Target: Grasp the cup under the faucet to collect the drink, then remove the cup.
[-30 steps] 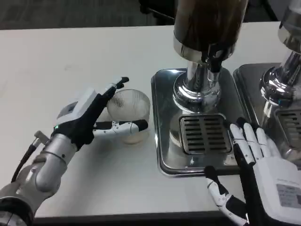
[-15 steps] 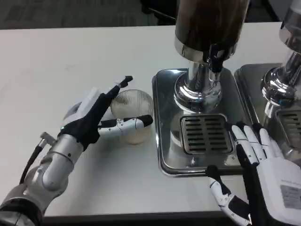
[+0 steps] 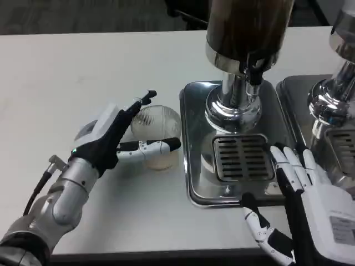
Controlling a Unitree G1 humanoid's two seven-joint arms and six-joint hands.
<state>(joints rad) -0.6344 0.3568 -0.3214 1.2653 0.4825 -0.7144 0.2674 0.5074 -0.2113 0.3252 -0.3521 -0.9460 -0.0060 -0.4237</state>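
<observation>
Head view showed that over the last second the left hand (image 3: 113,141) and the cup (image 3: 156,136) had moved together a little toward 3 o'clock, nearer to the drip tray (image 3: 194,144); in the last half second almost nothing more had changed. It seemed the grasping of the cup was still under way, and the carrying toward the faucet (image 3: 254,69) and the filling were still ahead.

The ribbed clear cup stood upright on the white counter (image 3: 83,61), just beside the tray's edge at 9 o'clock of the grate (image 3: 243,158) and not yet under the faucet. The left hand came to it from 8 o'clock: one finger reached over the rim on the far side, another lay across the near wall, so the hand appeared to be still open around the cup, not yet grasping it.

The right hand (image 3: 308,188) lay released at 4 o'clock of the grate, its fingers spread and straight over the tray's near corner, holding nothing.
</observation>
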